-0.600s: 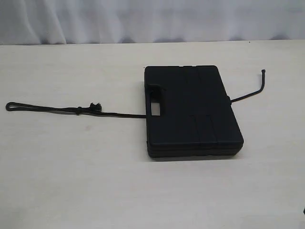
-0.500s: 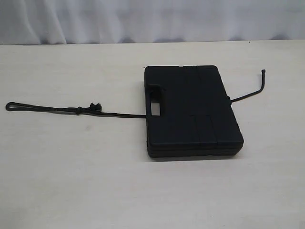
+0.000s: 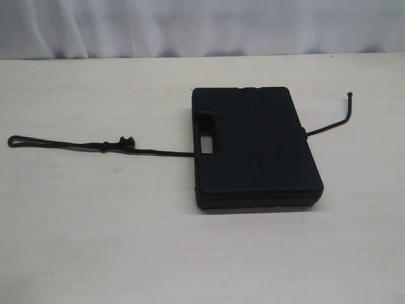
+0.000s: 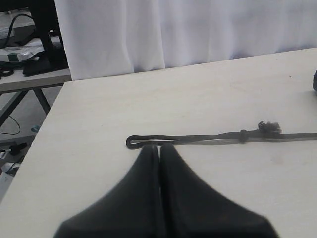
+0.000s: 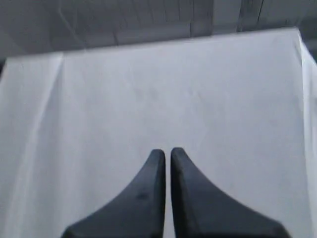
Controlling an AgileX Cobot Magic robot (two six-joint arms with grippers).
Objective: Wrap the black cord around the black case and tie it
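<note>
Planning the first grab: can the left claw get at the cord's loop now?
Probably yes. The cord's loop lies on the table just ahead of the shut left claw, with nothing between them.

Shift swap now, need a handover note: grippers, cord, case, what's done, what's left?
Left gripper: shut, empty, pointing at the end loop of the black cord.
Right gripper: shut, empty, its view shows only white cloth.
Black case lies flat on the table. The cord seems to run under it, loop end out left, short end out right.
Done: nothing wrapped or tied.
Left: grasp the ends, wrap over the lid, tie.
</note>
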